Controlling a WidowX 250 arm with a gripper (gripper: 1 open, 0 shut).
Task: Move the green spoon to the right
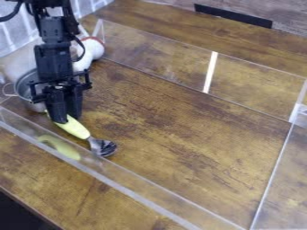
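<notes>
The green spoon [77, 128] has a yellow-green handle and a metal bowl, and it lies low over the wooden table at the left, slanting down to the right. My gripper [60, 114] points steeply down, shut on the upper left end of the handle. The spoon's metal bowl [106, 148] sits close to the clear front wall. The black arm rises from the gripper toward the top left corner.
A metal pot [23, 87] stands just left of the gripper. A white object [86, 52] lies behind the arm. Clear plastic walls [156, 199] fence the wooden table [192, 126] at the front and right.
</notes>
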